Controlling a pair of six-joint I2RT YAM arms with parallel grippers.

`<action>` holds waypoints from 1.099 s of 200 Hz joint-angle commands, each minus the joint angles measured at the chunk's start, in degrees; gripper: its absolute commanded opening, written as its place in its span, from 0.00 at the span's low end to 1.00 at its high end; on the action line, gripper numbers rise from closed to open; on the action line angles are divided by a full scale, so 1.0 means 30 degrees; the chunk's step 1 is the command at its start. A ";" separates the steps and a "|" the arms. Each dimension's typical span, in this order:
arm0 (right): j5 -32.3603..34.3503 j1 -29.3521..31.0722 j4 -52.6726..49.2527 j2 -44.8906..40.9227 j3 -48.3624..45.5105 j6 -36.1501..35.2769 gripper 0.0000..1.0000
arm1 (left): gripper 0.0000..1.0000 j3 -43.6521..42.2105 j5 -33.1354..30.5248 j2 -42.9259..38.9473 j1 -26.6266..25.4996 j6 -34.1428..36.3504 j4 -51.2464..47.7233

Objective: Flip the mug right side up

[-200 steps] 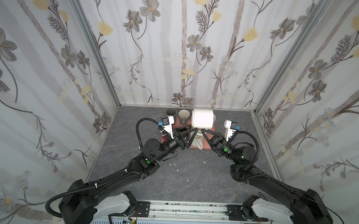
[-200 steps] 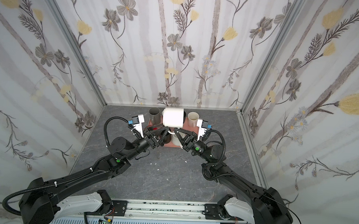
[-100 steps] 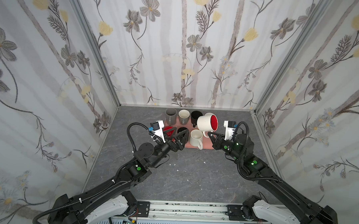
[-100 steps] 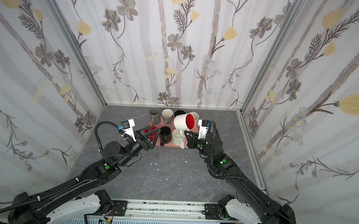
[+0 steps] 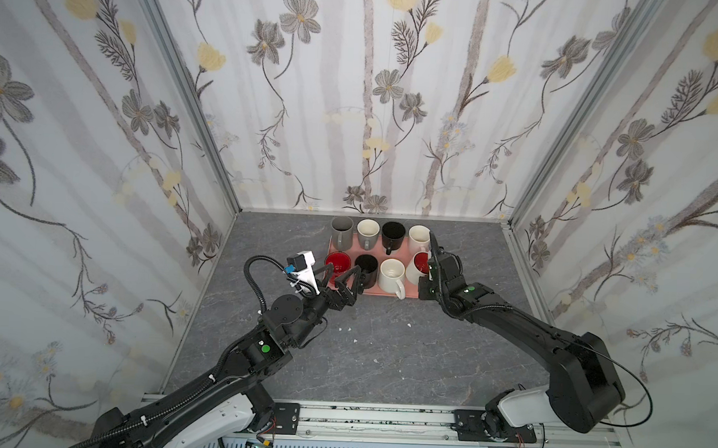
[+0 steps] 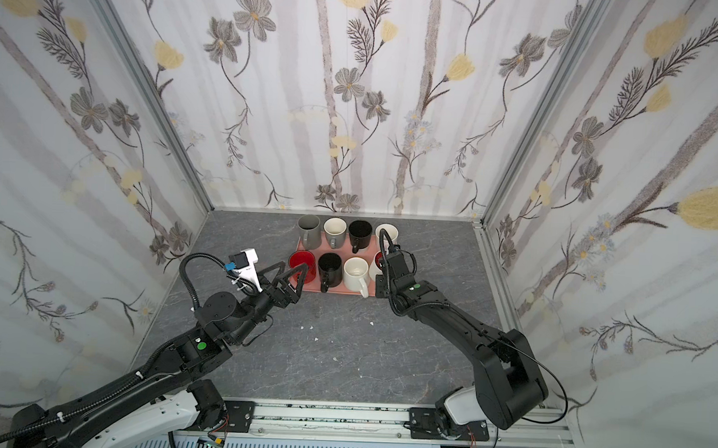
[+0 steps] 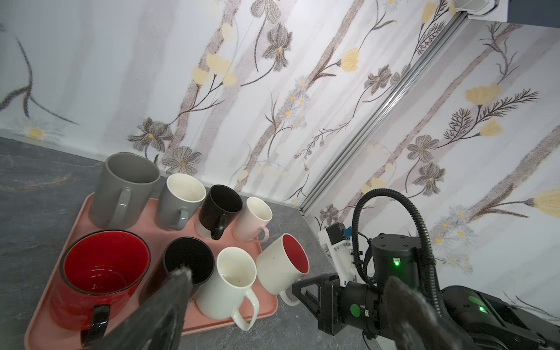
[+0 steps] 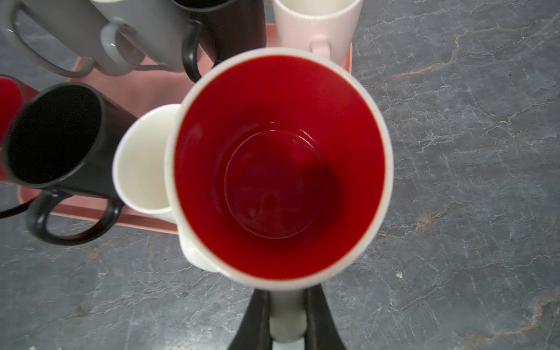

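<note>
Right gripper is clamped on the handle of the white mug with the red inside; its jaws are narrow, with the handle pinched between them. The mug is mouth-up but not level: in the left wrist view the mouth leans right and far. It sits at the near right corner of the pink tray, just right of the cream mug. I can't tell whether the base touches the tray yet.

Left gripper is wide open and empty. It hovers at the tray's near left, by the red mug and the near black mug, well apart from the task mug.

My read is that you're at the levelling and set-down step. To do it well:
- Roll the wrist until the rim reads level before you descend. Check that in the left wrist view, since the right wrist view only looks down the bore.
- A handle pinch lets the body swing, so move slowly with no jerks.
- Nudge the mug left and far so the whole base lands inside the tray lip. Half on the lip and it tips onto the tabletop.
- Watch the gap to the cream mug's rim and the pale pink mug behind it. Any contact there will twist the mug in the grip.
- Open the jaws only once the base is flat and the mug carries its own weight, then back out along the handle line.
- Hold the left gripper where it is. It isn't needed unless the mug rocks.
</note>
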 commanded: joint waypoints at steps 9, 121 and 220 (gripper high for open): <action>0.1285 -0.0134 0.1027 0.1002 0.0527 -0.0507 0.00 | 1.00 -0.0174 -0.0558 -0.0323 0.0018 0.0165 -0.0036; 0.1347 -0.0262 0.1558 0.3544 0.0424 -0.0164 0.01 | 1.00 -0.0270 -0.0861 -0.0355 0.0033 0.0245 -0.0185; 0.1147 -0.0253 0.1431 0.0004 -0.0766 0.0568 0.74 | 1.00 0.0394 -0.0942 0.0241 0.0048 0.0336 -0.0637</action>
